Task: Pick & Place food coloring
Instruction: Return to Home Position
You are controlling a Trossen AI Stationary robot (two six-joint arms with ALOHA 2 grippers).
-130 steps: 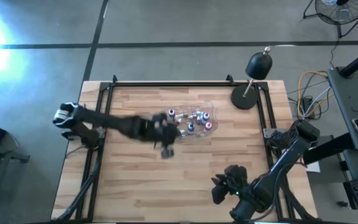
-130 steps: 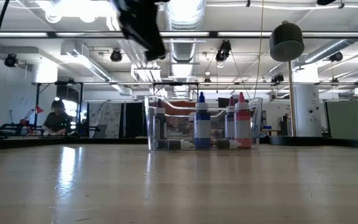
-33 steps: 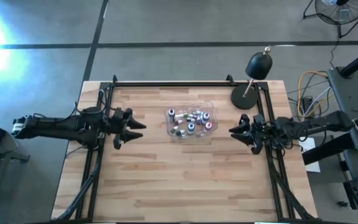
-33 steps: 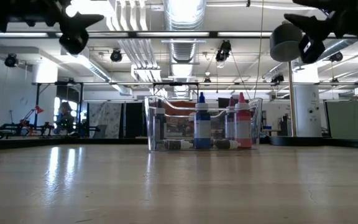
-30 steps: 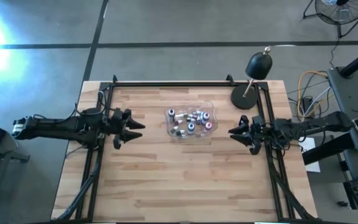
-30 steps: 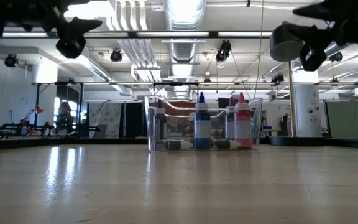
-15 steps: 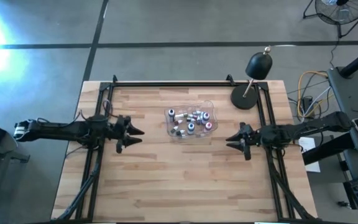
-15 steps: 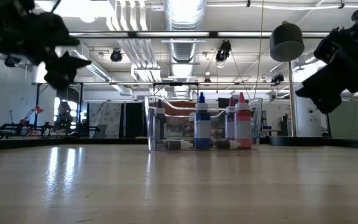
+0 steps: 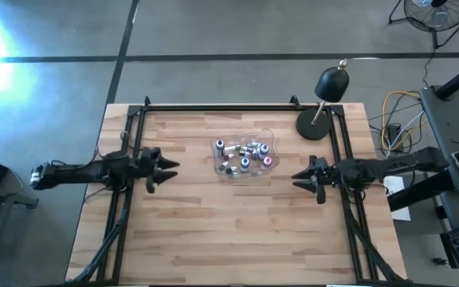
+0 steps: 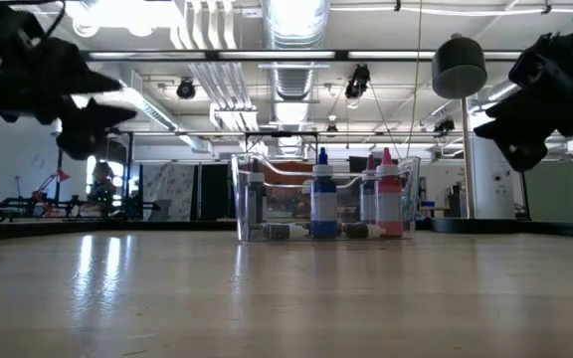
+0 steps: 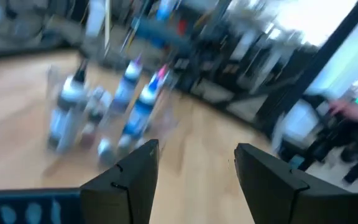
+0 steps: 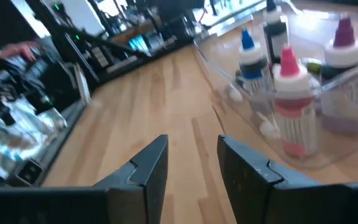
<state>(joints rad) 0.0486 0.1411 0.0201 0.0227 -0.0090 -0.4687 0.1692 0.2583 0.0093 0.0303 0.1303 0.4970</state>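
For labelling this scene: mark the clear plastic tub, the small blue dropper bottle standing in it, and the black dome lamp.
Clear plastic tub (image 10: 285,184): low view, on its front wall.
Small blue dropper bottle (image 10: 323,204): low view, on its body.
Black dome lamp (image 9: 332,83): high view, on its dome shade.

food coloring | small dropper bottles, blue/red/purple | some upright, some lying (low view) | inside clear tub
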